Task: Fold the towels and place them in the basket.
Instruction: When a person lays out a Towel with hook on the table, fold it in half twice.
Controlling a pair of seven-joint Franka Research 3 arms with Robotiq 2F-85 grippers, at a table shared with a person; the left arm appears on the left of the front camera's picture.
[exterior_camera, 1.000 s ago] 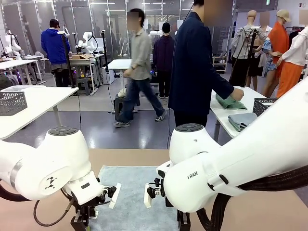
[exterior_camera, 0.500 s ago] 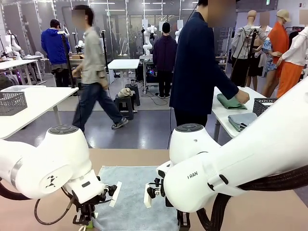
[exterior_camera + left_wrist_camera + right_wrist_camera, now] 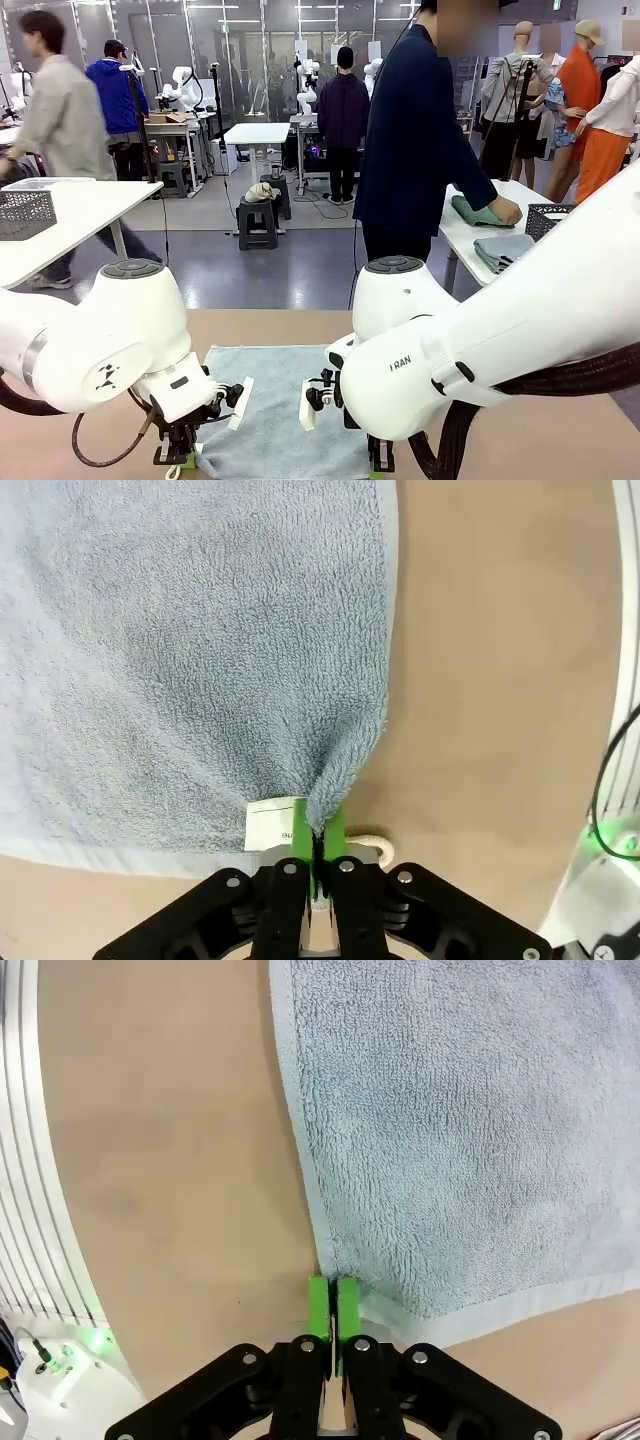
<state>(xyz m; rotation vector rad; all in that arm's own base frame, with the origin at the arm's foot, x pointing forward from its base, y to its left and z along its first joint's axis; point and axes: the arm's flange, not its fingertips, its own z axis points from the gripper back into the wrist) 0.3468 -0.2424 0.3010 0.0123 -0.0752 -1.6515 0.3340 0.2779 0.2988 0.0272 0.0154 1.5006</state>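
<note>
A pale grey-blue towel point(image 3: 270, 400) lies flat on the tan table between my two arms. My left gripper point(image 3: 318, 848) is shut on the towel's point(image 3: 190, 630) near corner, pinching it up into a small peak beside a white label point(image 3: 272, 825) and a cord loop point(image 3: 378, 847). My right gripper point(image 3: 333, 1310) is shut on the other near corner of the towel point(image 3: 460, 1110), at its hemmed edge. In the front view both grippers sit low at the near edge, left point(image 3: 178, 458) and right point(image 3: 380, 462). A dark mesh basket point(image 3: 548, 218) stands on a white side table at far right.
A person in a dark jacket point(image 3: 415, 130) stands past the far edge, a hand on a green folded cloth point(image 3: 478, 212). A grey folded cloth point(image 3: 503, 250) lies beside it. A paler mesh basket point(image 3: 25, 212) sits on a white table at left. Bare tan tabletop point(image 3: 170, 1160) flanks the towel.
Both grippers have closed on the towel's near corners. A passer-by in the background walked from the middle to the left.
</note>
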